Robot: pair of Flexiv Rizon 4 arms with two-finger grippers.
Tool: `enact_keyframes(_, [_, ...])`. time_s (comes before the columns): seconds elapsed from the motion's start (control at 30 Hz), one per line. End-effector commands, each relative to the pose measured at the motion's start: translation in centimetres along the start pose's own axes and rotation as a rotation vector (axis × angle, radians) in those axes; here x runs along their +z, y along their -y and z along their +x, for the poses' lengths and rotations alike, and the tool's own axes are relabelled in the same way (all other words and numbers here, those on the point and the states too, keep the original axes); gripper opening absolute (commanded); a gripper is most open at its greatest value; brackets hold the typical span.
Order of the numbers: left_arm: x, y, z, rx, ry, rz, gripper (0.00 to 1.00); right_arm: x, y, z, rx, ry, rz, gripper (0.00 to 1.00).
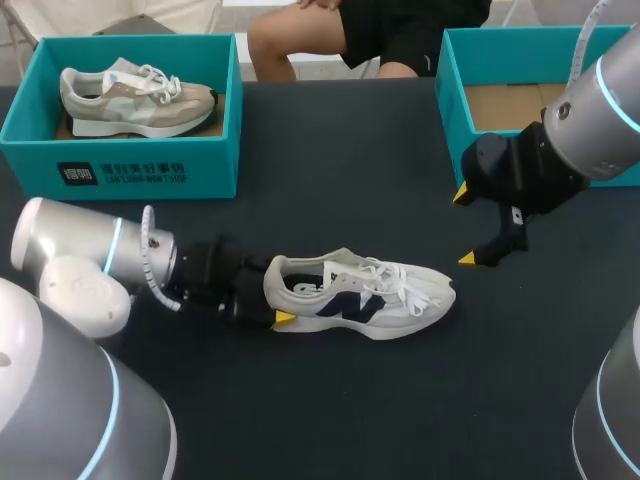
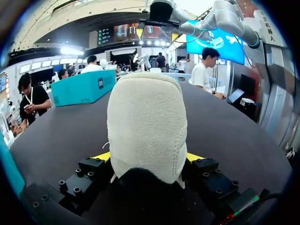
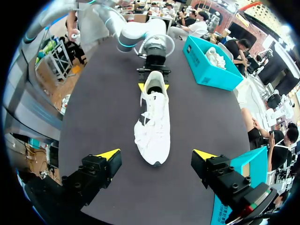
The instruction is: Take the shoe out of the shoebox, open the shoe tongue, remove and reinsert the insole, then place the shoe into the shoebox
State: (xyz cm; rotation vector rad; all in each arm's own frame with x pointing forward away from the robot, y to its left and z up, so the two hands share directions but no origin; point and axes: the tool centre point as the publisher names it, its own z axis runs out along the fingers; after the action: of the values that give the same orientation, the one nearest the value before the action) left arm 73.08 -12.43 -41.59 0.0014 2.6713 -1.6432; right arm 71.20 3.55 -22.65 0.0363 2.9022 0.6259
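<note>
Heel grip first: left gripper (image 2: pixel 147 158) is pinching the heel of the white shoe (image 1: pixel 365 295), one yellow tip on each side of the heel cup in the left wrist view, both touching. Right gripper (image 3: pixel 156 154) is spread wide and holds nothing. It hangs above the table (image 1: pixel 330 180) off the toe end, with the shoe lying toe-first ahead of it in its wrist view.

Shoe stands upright on its sole on the table, out of any box, toe toward the right arm. Laces (image 1: pixel 398 277) are bunched over the tongue; can't tell if they are tied. Insole clearly visible in the opening. Empty shoebox (image 1: pixel 455 95) sits just behind the right gripper. Second shoebox (image 1: pixel 120 170) at far left holds a beige shoe (image 1: pixel 135 95), well apart from the work.

Judgement: take-out looks done, tongue opening is next.

Risks:
- The left grip is only low on the heel, so a pull on the tongue could drag the shoe free or pivot it on the table.
- The laces look snug. Without slack the tongue may not lift, or a fingertip could snag a lace loop and hoist the whole shoe.
- The spread right fingers, coming down off-centre, could press the toe box and tip the shoe sideways.
</note>
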Motion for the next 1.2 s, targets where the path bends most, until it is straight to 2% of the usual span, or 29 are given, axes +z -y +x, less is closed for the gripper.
enact_keyframes(0.03, [0.1,-0.3,0.5,0.000,0.008,0.000,0.00,0.1,0.0,0.1,0.000,0.001,0.002,1.00])
enact_keyframes(0.17, [0.1,-0.3,0.5,0.000,0.008,0.000,0.00,0.1,0.0,0.1,0.000,0.001,0.002,1.00])
enact_keyframes(0.2, [0.1,-0.3,0.5,0.000,0.008,0.000,0.00,0.1,-0.2,0.0,0.043,-0.019,-0.017,1.00])
enact_keyframes(0.23, [0.1,-0.3,0.5,0.000,0.008,0.000,0.00,0.3,-0.6,-0.2,0.092,-0.027,0.034,1.00])
enact_keyframes(0.4, [0.1,-0.3,0.5,0.000,0.008,0.000,0.00,1.0,-2.4,-0.7,0.464,0.145,0.096,1.00])
enact_keyframes(0.5, [0.1,-0.3,0.5,0.000,0.008,0.000,0.00,1.4,-3.9,-0.7,0.681,0.286,0.079,1.00])
enact_keyframes(0.6, [0.1,-0.3,0.5,0.000,0.008,0.000,0.00,1.8,-4.6,-0.2,0.868,0.376,0.067,1.00])
enact_keyframes(0.63, [0.1,-0.3,0.5,0.000,0.008,0.000,0.00,2.0,-5.0,-0.1,0.892,0.381,0.065,1.00])
enact_keyframes(0.67, [0.1,-0.3,0.5,0.000,0.008,0.000,0.00,2.1,-5.6,-0.2,0.876,0.389,0.023,1.00])
enact_keyframes(1.2, [0.1,-0.3,0.5,0.000,0.008,0.000,0.00,2.1,-5.6,-0.2,0.876,0.389,0.023,1.00])
